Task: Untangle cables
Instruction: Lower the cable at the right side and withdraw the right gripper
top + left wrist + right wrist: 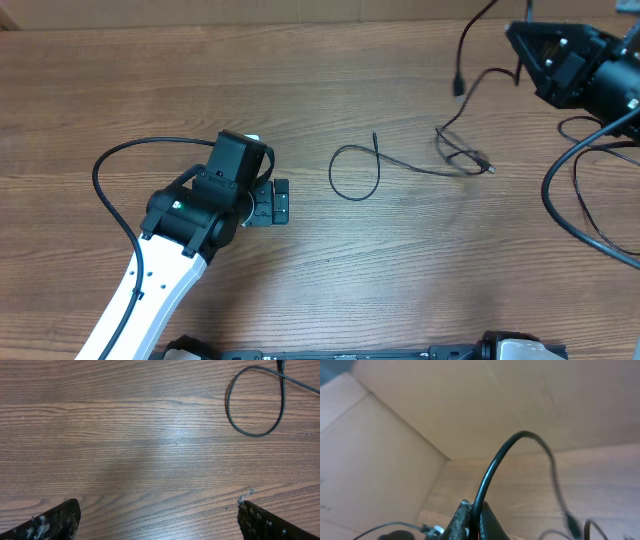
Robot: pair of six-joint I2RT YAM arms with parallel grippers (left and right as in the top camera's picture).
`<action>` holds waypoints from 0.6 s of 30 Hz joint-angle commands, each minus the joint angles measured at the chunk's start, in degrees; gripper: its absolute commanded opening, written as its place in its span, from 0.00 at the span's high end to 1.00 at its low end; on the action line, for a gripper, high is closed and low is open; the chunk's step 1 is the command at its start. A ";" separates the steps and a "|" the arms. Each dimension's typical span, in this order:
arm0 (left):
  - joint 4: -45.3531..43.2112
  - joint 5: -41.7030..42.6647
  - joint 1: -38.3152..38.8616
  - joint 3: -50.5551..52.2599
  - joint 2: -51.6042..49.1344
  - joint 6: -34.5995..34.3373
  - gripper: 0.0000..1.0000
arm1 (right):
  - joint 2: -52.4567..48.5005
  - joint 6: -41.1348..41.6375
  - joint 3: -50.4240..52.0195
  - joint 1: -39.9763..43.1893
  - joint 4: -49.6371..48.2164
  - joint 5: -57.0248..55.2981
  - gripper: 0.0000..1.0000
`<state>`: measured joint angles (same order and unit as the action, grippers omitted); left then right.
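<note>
One thin black cable point(410, 165) lies on the wooden table, curled into a loop point(255, 434) at its left end and running right into a small tangle point(462, 155). My left gripper point(283, 201) is held well above the wood to the left of that loop, open, with nothing between its fingers point(55, 522). At the far right my right gripper point(515, 40) is raised and shut on another cable point(492, 467). That cable arcs out of the jaws and hangs down to a dark plug end point(458, 88).
Thicker black robot wires point(560, 195) loop over the table at the right edge. The left arm's own wire point(110, 160) curves out to the left. A cardboard wall point(395, 450) stands along the back of the table.
</note>
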<state>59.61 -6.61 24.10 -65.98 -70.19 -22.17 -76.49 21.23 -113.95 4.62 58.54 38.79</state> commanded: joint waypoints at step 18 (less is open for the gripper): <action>-0.04 0.24 -0.35 -0.17 0.17 -0.57 0.00 | 0.04 3.08 -7.43 -1.29 -18.01 -28.04 0.96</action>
<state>59.61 -6.61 24.10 -65.98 -70.19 -22.20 -76.60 26.81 -120.05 3.60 42.33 22.87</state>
